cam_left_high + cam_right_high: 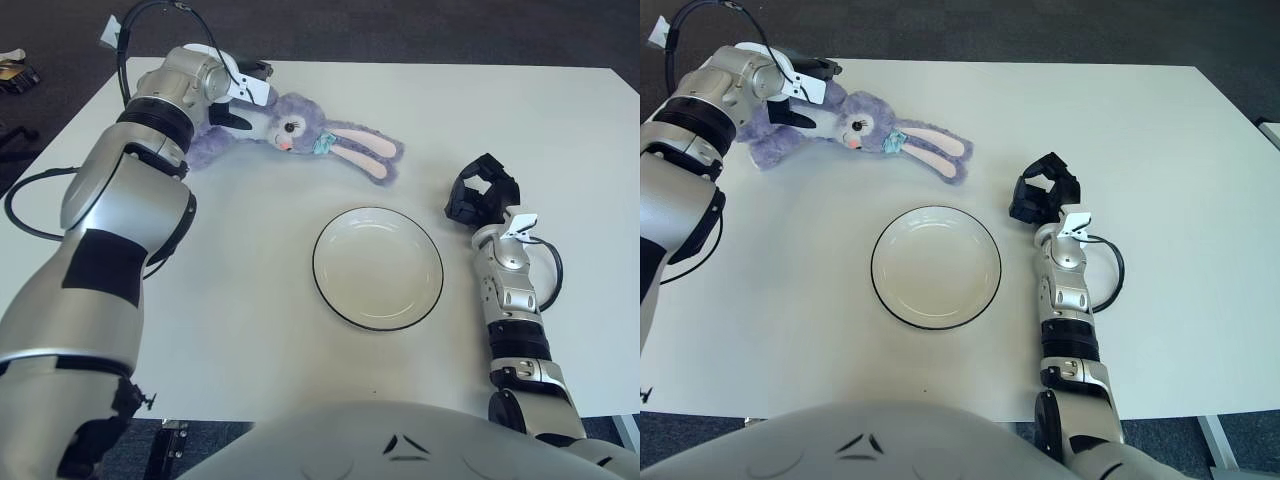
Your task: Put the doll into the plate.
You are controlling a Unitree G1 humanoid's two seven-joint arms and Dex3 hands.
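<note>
Doll [300, 135] is lying far-left on the desk [250, 300], long axis pointing right toward the plate [377, 267]. Left hand [235, 95] is pressed on its body, grip can't be told; right hand [482, 195] curled, idle.

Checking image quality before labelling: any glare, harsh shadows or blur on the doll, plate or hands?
Left eye view: even light, soft shadow under the doll; the plate shows only a faint sheen, rim crisp; left hand at the doll's body, no motion blur. Right eye view: same, the right hand sharp beside the plate's right; white table not blown out.
</note>
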